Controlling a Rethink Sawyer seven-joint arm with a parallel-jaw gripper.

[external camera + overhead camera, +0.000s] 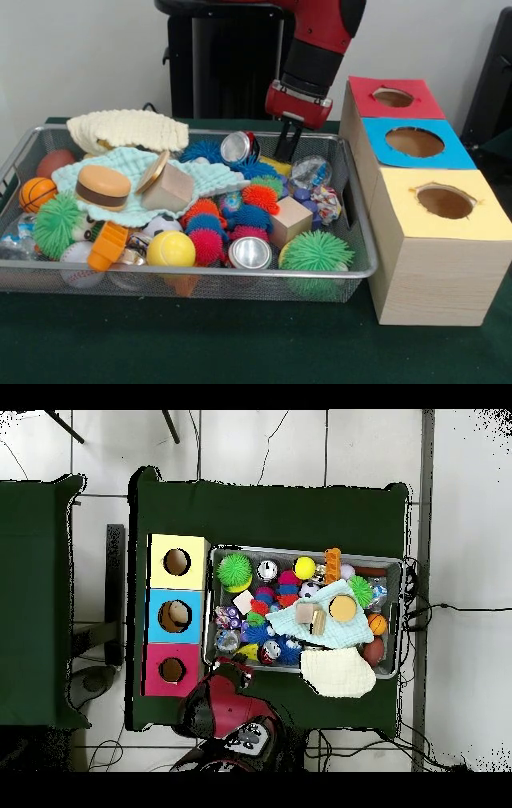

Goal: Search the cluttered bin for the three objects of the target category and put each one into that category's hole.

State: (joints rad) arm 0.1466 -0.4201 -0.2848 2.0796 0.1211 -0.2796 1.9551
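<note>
- Hanging over the far right part of the wire bin (364,268), the gripper (288,149) points its dark fingers down; they look close together with nothing between them, though whether they are fully closed I cannot tell.
- Just below and right of the fingertips lies a clear ball (311,171) with coloured bits inside; the tips are apart from it.
- Just left of the fingers, a silver can (237,147) lies on its side, with blue spiky balls (254,170) beside it.
- Nearer the front, a wooden cube (290,220) sits among orange, red and blue spiky balls, and a second silver can (250,253) rests at the front wall.
- A green spiky ball (316,253) fills the front right corner, well apart from the gripper.
- Farther left lie a yellow ball (170,249), a toy burger (102,186) on a mint cloth (212,181), a basketball (37,193) and another green spiky ball (57,225).
- A cream cloth (128,129) drapes over the far rim.
- Beside the bin stand three boxes, each with a hole on top: red box (394,98), blue box (414,142) and yellow box (445,202).
- From overhead, the gripper (237,674) is at the bin's corner nearest the red box (172,671).
</note>
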